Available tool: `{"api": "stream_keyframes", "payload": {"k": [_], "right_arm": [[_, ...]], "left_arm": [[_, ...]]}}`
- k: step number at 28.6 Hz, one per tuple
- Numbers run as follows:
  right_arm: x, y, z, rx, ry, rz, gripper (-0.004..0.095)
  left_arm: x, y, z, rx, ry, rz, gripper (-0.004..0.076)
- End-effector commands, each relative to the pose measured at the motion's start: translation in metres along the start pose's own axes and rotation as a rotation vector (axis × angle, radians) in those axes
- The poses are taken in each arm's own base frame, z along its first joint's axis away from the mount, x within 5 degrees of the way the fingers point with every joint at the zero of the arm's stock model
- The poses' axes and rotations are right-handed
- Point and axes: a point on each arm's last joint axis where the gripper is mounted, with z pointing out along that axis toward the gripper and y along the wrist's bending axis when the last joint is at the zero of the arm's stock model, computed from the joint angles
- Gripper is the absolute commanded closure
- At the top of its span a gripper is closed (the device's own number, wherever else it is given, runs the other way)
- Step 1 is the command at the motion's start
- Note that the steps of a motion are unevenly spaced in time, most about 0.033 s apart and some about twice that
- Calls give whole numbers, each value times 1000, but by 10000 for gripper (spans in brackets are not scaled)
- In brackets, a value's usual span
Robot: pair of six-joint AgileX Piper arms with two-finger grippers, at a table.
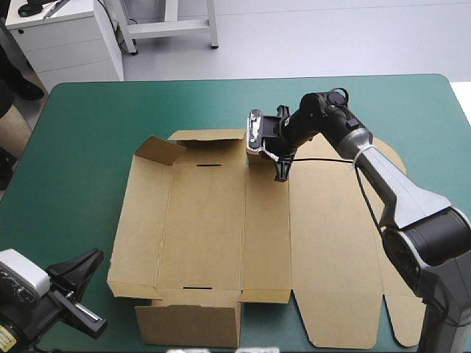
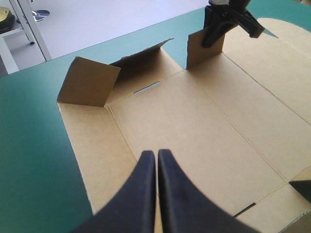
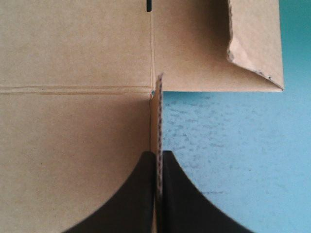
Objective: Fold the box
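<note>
The brown box (image 1: 206,228) lies spread on the table, with its lid panel (image 1: 338,243) flat to the right. At the far edge a long wall flap (image 1: 210,141) and a corner flap (image 1: 158,151) stand raised, and the near flap (image 1: 188,323) is tilted up. My right gripper (image 1: 268,152) is shut on a small upright flap (image 2: 201,48) at the far edge. The flap's thin edge (image 3: 158,116) runs between its fingers (image 3: 141,194). My left gripper (image 2: 156,160) is shut and holds nothing. It hovers off the box's near left corner (image 1: 94,257), pointing across the base (image 2: 204,126).
Teal-green cover (image 1: 81,147) shows to the left of the box and along the far edge. The lid's rounded tabs (image 1: 405,316) reach toward the near right corner, under the right arm (image 1: 397,191).
</note>
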Motion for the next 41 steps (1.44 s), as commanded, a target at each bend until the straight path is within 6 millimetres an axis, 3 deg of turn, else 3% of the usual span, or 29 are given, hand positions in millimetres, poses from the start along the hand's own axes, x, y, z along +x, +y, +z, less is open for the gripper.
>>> {"api": "stream_keyframes", "payload": {"k": [1,5,7,12,15,21,23,30,37,41], "right_arm": [[-15,-9,-29,112,-83,8,924],[-14,-10,-27,120,-84,7,842],[-15,-10,-27,123,-85,1,738],[-11,-11,-27,137,-43,-25,320],[-10,-11,-28,141,-29,-2,196],[-13,-10,-46,174,-46,150,306],[-16,-8,-59,192,-64,195,407],[-27,2,-119,308,-131,212,929],[-30,14,-169,413,-191,382,927],[-10,15,-202,627,-101,712,927]], "left_arm": [[-14,0,-3,4,-80,-10,731],[-12,0,-3,8,-64,-11,731],[-12,0,-3,8,-64,-11,731],[-12,0,-3,11,-65,-13,731],[-12,0,-3,11,-65,-17,731],[-12,-1,-3,14,-65,-20,731],[-12,-1,-3,14,-65,-20,731],[-13,0,-3,12,-71,-20,731],[-13,0,-3,10,-71,-18,731],[-13,0,-3,10,-71,-32,731]]}}
